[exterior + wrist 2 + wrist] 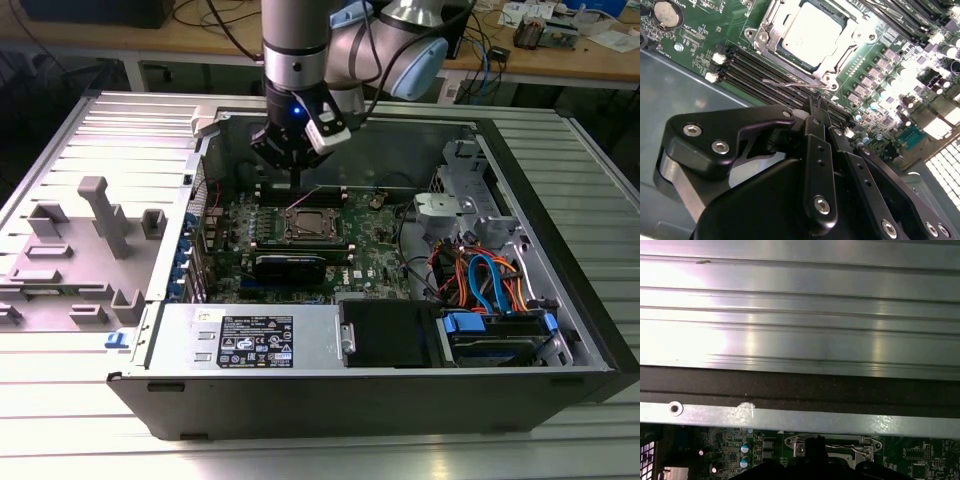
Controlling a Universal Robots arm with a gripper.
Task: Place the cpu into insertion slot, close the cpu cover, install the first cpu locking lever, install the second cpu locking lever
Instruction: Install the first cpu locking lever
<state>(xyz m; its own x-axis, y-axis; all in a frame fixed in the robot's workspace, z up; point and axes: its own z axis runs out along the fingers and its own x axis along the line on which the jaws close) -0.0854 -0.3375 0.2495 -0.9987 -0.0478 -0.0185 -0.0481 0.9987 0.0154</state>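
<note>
Black bolted links of the jaws crowd the front of the second wrist view and narrow to a pair of tips drawn together, with no gap showing between them. Right at those tips runs a thin wire locking lever (790, 84), sticking out from the near corner of the socket. Whether the jaws pinch it or merely touch it cannot be told. Just beyond the lever the cpu (812, 30) lies flat in the insertion slot (841, 19), its dull silver top bright with glare. Around it the cpu cover (856, 39) is folded down, its silver frame lying on the chip's edges. Between the jaws and the socket run long black memory slots (747, 67), set in the green motherboard (695, 35).

In the exterior view the arm (295, 50) reaches straight down into the open computer case (330, 400), and the jaws hang just on the far side of the socket. Well apart from the jaws, on the near side of the case, lies a silver power supply (250, 340). Blue and orange cables (480, 275) bunch toward the exterior view's right. The case rests on a ribbed metal table (60, 430), where a grey fixture (100, 215) stands at the exterior view's left.
</note>
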